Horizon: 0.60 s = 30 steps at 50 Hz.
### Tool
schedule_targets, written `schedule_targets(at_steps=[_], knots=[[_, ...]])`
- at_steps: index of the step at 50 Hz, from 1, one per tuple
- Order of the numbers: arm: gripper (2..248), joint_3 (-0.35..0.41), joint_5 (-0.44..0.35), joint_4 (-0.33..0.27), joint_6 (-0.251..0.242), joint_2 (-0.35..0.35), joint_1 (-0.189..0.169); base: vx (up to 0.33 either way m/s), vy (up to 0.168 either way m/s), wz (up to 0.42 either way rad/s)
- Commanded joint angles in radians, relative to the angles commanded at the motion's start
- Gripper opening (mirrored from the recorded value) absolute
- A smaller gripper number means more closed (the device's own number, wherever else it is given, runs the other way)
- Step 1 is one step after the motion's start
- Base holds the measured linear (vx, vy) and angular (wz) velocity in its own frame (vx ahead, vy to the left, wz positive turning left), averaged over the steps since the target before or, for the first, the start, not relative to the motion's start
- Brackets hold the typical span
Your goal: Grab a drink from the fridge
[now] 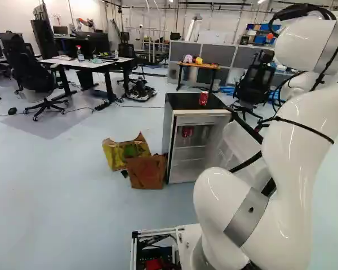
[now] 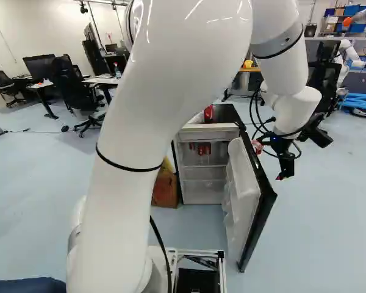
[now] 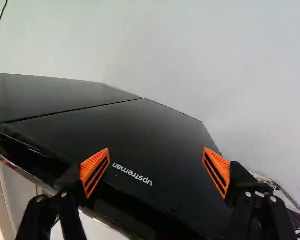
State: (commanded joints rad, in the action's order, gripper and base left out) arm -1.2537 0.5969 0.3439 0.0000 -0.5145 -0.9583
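The fridge door (image 2: 241, 189) is open but no drink is taken: red cans (image 2: 204, 149) sit inside, another can (image 1: 203, 98) on top. Outside the door, the fingers (image 3: 93, 169) are spread wide, empty; reaching in remains.

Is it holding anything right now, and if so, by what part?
No, nothing is held: the end effector is open, the door beyond it ungripped.

The place was a robotics lab with office furniture. Another robot (image 2: 349, 51) stood at two o'clock in the right base view, and a monitor (image 2: 40, 66) at ten. In the left base view, a black office chair (image 1: 37, 77) sat at ten o'clock, and blue bins (image 1: 260, 39) lined shelving between one and two.
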Motion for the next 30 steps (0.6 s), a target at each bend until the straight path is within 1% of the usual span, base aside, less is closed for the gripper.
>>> schedule_targets(at_steps=[16,30], knots=[[247,0.062,0.007,0.000,0.000,0.043,0.015,0.000,0.000,0.000],[247,0.106,0.015,0.000,0.000,0.074,0.038,0.000,0.000,0.000]])
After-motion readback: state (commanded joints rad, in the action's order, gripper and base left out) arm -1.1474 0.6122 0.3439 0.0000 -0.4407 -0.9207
